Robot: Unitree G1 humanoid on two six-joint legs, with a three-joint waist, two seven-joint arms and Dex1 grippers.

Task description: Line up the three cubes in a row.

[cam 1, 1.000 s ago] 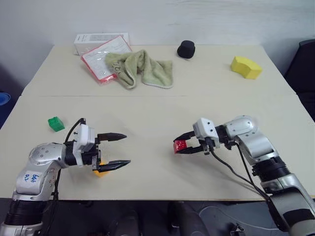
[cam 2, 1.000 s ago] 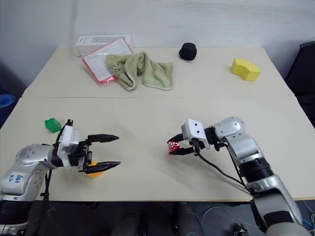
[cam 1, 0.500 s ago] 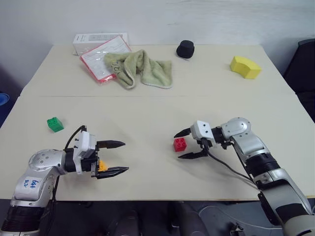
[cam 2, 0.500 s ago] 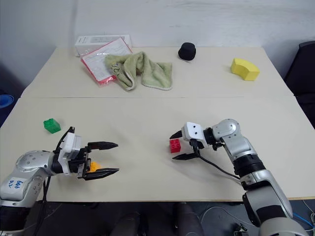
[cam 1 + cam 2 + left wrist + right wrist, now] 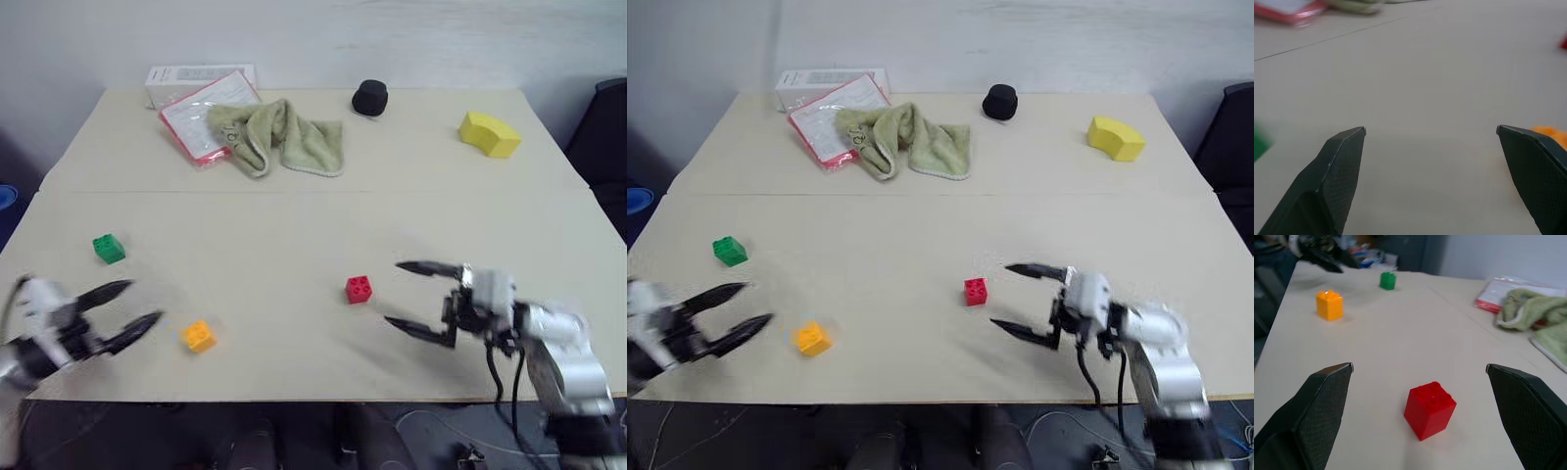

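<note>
Red cube (image 5: 359, 289) free on desk (image 5: 294, 225), just left of right end effector (image 5: 408, 295), fingers spread. Orange-yellow cube (image 5: 199, 335) right of open left end effector (image 5: 137, 306); green cube (image 5: 109, 247) farther back.

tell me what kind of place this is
Probably an office or lab room set up for robot trials: two plain beige tables pushed against a bare white wall, toy bricks and a towel laid out, and a dark chair at the right edge.
</note>
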